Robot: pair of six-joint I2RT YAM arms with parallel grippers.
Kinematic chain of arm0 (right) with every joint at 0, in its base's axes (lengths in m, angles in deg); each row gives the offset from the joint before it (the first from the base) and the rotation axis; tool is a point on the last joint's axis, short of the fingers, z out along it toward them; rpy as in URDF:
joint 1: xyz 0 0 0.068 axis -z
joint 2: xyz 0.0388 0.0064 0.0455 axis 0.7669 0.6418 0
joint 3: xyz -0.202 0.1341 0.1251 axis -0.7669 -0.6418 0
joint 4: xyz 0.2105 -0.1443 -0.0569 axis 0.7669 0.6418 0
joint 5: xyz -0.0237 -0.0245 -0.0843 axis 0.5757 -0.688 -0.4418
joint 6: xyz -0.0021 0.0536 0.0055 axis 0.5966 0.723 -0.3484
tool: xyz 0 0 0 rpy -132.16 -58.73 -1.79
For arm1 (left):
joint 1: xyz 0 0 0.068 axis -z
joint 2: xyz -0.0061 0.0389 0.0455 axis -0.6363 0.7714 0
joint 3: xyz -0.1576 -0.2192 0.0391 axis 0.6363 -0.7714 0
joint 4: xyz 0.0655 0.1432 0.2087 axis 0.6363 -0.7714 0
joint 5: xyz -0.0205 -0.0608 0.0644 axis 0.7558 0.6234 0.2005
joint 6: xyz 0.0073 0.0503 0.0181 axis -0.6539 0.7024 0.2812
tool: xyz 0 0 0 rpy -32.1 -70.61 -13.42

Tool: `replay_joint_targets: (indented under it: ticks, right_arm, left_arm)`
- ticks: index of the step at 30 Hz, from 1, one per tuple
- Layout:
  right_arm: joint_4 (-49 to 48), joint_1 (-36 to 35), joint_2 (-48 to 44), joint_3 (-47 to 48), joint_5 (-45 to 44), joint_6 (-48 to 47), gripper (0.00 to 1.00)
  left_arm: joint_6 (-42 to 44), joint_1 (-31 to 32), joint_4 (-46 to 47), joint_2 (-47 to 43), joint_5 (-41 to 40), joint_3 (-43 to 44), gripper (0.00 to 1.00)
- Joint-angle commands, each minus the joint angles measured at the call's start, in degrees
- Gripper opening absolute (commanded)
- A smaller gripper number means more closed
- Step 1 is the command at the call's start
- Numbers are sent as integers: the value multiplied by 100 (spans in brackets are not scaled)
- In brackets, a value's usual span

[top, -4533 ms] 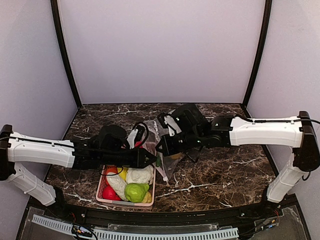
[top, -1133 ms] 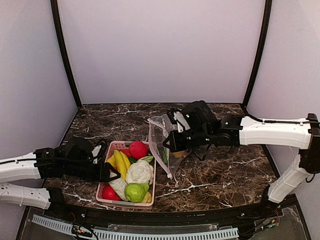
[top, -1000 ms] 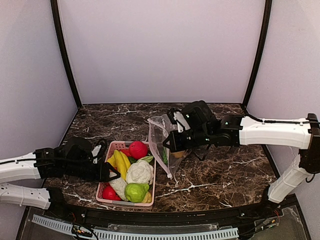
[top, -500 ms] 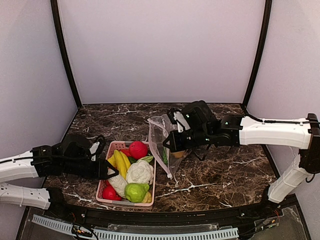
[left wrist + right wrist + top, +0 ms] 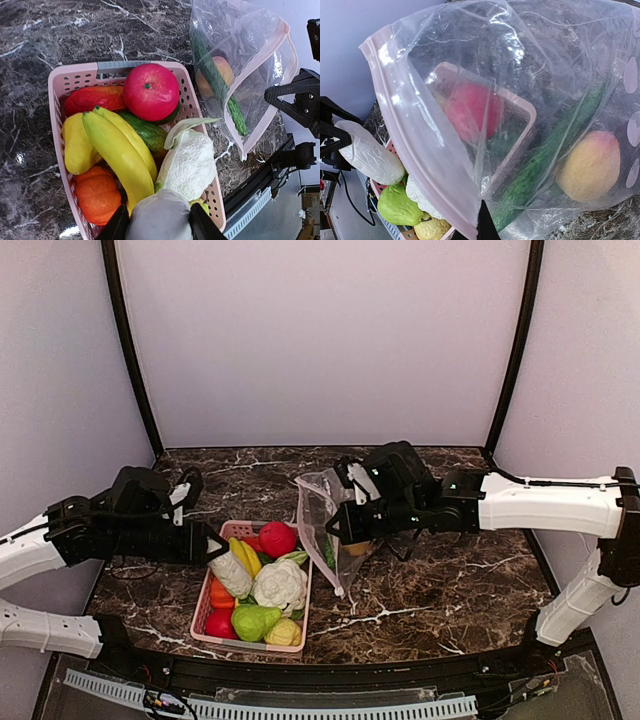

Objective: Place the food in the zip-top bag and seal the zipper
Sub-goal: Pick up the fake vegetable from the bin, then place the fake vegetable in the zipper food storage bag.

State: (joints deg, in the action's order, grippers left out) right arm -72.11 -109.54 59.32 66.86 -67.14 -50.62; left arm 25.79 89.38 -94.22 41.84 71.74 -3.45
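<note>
Now that the left hand (image 5: 216, 548) has raised a pale ribbed toy cabbage (image 5: 231, 576) from the pink slatted plastic basket (image 5: 204, 612), gripping it, the right hand (image 5: 338, 530) pinches the mouth of the clear dotted zip-top bag (image 5: 315, 500), just beside the basket, awaiting it.

Zip-top bag (image 5: 260, 50): clear thin plastic film, glossy, crinkled, printed with white dots.
Table (image 5: 30, 40): dark marble-look top, white veins, polished.
Basket (image 5: 55, 85): pink perforated plastic, matt.
Red fruit (image 5: 151, 92), banana (image 5: 120, 150): smooth plastic, soft sheen.
Cauliflower (image 5: 192, 160): white, bumpy.
Pale cabbage (image 5: 370, 155): finely wrinkled, matt.
</note>
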Motion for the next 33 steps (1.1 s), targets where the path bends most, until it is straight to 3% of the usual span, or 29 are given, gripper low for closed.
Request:
replay_joint_targets:
  ticks: [1, 6, 10, 15, 28, 33]
  right_arm:
    - [-10, 58, -25, 103, -27, 26, 0]
    - [-11, 57, -25, 131, -27, 24, 0]
    - [-10, 52, -41, 150, 100, 42, 0]
    - [-10, 52, -59, 230, 249, 68, 0]
    - [-211, 51, -165, 399, 465, 192, 0]
    - [-444, 56, -208, 463, 675, 284, 0]
  left_arm:
    - [467, -74, -500, 37, -516, 558, 38]
    - [734, -74, -712, 34, -1035, 1016, 38]
    - [803, -74, -361, -169, -1201, 1117, 38]
    - [880, -74, 762, -324, -1073, 891, 38]
    - [1598, -79, 4064, 178, 486, 341, 36]
    - [1695, -75, 4698, 474, 635, 169, 35]
